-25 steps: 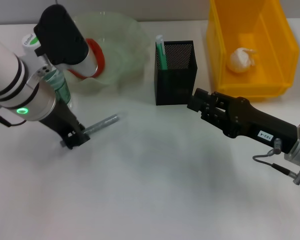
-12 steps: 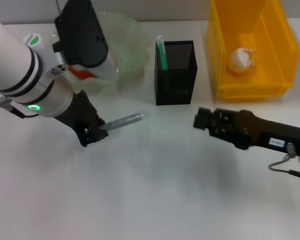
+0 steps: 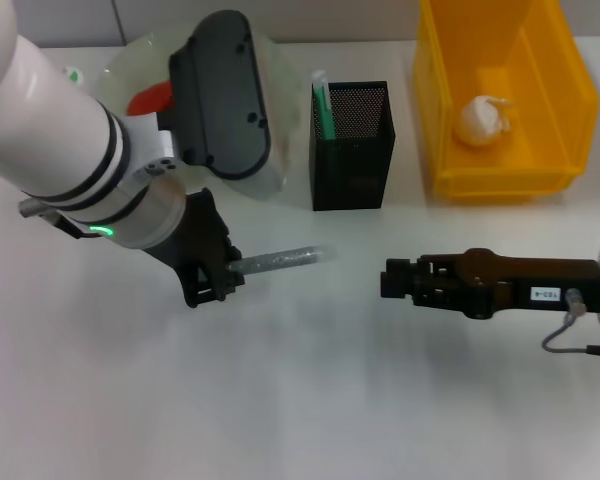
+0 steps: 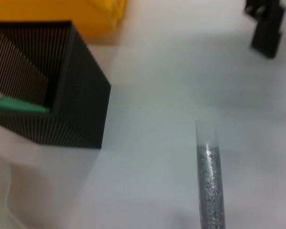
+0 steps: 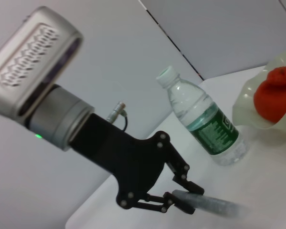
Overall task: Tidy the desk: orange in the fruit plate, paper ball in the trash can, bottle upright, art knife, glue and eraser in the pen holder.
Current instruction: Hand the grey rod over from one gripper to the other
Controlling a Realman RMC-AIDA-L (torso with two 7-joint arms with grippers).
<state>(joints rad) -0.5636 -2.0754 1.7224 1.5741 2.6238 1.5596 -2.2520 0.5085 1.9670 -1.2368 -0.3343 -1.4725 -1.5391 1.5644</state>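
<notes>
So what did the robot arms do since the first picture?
The left gripper, shut on the glittery grey tube, carried it across the white desk toward the black mesh pen holder. The right gripper drew back from that holder and swung level. The crumpled paper ball in the yellow bin stayed put.

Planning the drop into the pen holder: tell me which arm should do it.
Right. The left claw is shut on the glitter glue tube, its free end pointing towards the right claw. The right claw holds nothing and hovers above the table, beyond the tube's tip.
</notes>
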